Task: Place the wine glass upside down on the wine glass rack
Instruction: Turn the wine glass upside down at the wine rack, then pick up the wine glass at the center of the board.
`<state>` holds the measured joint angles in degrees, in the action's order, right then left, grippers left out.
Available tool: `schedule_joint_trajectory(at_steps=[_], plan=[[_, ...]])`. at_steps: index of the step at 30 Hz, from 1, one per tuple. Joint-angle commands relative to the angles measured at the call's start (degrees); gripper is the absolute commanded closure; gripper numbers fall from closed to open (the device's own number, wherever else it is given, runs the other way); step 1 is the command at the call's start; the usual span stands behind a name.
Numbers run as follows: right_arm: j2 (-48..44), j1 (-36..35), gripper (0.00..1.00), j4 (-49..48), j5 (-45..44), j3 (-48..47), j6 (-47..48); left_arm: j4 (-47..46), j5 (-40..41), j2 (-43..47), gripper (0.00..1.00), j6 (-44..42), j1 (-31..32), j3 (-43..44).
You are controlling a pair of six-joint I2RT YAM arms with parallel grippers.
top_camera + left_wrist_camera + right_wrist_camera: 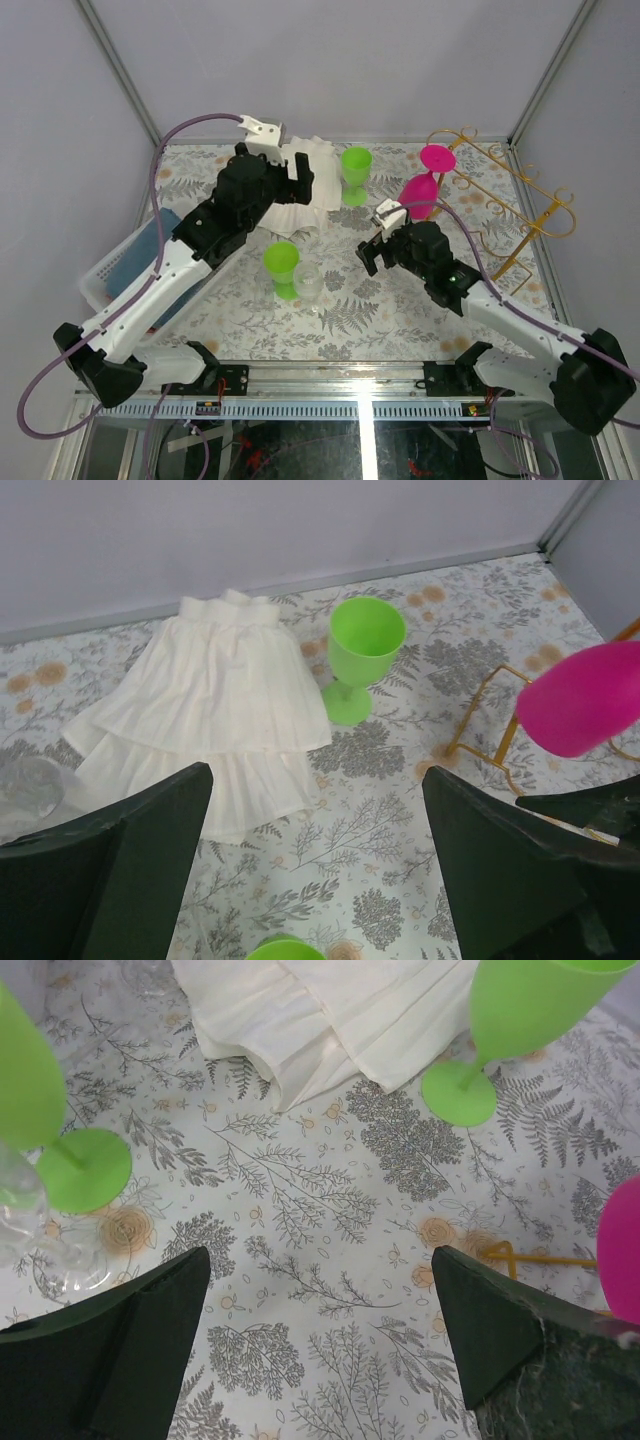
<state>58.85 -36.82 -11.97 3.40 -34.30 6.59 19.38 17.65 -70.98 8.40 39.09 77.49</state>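
A pink wine glass (420,188) hangs upside down at the left end of the gold wine glass rack (520,205), its foot uppermost and its bowl below. My right gripper (372,240) is open just left of the glass and apart from it, with nothing between its fingers. The right wrist view shows bare tablecloth between the jaws, with the pink bowl (625,1250) and a gold rack foot (530,1257) at the right edge. My left gripper (305,180) hovers open and empty over the white cloth (295,200). In its view are the pink bowl (585,700) and rack wire (490,745).
One green glass (355,172) stands upright at the back. Another green glass (282,268) and a clear glass (308,283) stand mid-table. A white plastic basket (120,265) sits at the left edge. Walls close in the table on three sides.
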Motion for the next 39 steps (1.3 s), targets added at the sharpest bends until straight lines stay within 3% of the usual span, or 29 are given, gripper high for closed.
schedule_joint_trajectory(at_steps=[1,5,10,12,21,27,39], plan=[[6.1,-1.2,0.01,-0.7,-6.3,-8.2,-6.6,1.2,0.5,3.0,0.13,4.8,-4.3,-3.7],[15.1,-1.2,0.01,1.2,-10.4,-15.7,-10.0,1.4,-2.7,7.3,0.10,7.0,-8.4,-9.1],[26.3,-1.2,0.01,0.2,-19.7,-25.1,-16.9,-0.7,-1.4,12.2,0.00,8.3,-9.4,-15.9],[31.1,-0.7,0.01,2.4,-22.8,-30.3,-19.2,-1.9,-0.9,13.5,0.00,8.6,-9.5,-17.9],[48.9,3.7,0.01,11.2,-24.0,-48.5,-28.8,-2.2,0.0,14.8,0.00,9.3,-10.2,-19.1],[54.4,4.4,0.01,15.6,-27.9,-55.5,-30.4,-2.5,-1.7,14.7,0.00,10.1,-11.1,-19.5],[59.4,5.8,0.01,10.2,-29.2,-59.2,-28.9,-3.7,-6.4,14.5,0.00,11.4,-15.0,-20.3]])
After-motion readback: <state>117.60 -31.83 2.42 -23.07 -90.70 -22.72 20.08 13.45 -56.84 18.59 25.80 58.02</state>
